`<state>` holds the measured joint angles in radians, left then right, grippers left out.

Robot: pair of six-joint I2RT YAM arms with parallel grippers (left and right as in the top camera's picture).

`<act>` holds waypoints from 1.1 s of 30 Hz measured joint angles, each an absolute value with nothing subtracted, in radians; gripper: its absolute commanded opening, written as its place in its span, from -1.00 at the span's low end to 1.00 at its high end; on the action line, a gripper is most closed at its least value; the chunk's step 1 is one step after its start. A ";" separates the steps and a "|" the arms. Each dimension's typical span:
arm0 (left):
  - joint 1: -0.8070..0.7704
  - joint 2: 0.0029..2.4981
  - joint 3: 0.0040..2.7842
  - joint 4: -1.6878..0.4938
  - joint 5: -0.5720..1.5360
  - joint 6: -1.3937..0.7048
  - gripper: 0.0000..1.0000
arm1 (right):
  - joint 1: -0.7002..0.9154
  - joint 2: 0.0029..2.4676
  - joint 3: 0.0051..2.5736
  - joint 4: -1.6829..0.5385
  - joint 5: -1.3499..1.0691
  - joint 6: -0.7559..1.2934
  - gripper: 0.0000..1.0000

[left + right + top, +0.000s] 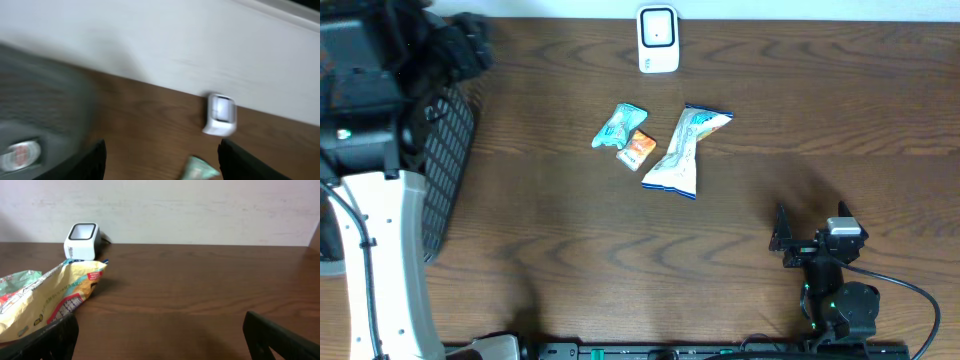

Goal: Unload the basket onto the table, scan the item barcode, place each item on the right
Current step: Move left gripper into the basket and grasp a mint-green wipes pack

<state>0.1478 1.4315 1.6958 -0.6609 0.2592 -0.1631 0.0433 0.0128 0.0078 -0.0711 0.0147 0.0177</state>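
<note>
Seeing both claws empty: my right claw is spread wide over the brown wooden counter, well apart from the crinkled white-and-blue snack bag lying mid-counter near the white box-shaped scanner; my left claw hangs spread near the black mesh basket

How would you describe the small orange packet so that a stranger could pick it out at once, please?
On the table, find the white scanner at the far edge. Three packets lie in front of it; the orange packet sits between the teal packet and the long pale bag. It is the smallest and the only orange one.
</note>
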 measured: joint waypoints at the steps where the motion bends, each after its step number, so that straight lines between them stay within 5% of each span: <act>1: 0.177 1.431 1.696 -0.665 0.248 -0.160 0.41 | 0.043 0.013 0.008 -0.071 0.015 0.018 0.98; 13: 0.445 1.432 1.696 -0.696 0.120 -0.152 0.41 | 0.043 0.013 0.008 -0.071 0.015 0.018 0.98; 33: 0.550 1.680 1.694 -0.734 -0.157 0.088 0.41 | 0.043 0.013 0.008 -0.071 0.015 0.018 0.99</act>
<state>0.5503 1.6802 1.6939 -0.7341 -0.1566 0.0883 0.0433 0.0128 0.0078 -0.0708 0.0147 0.0177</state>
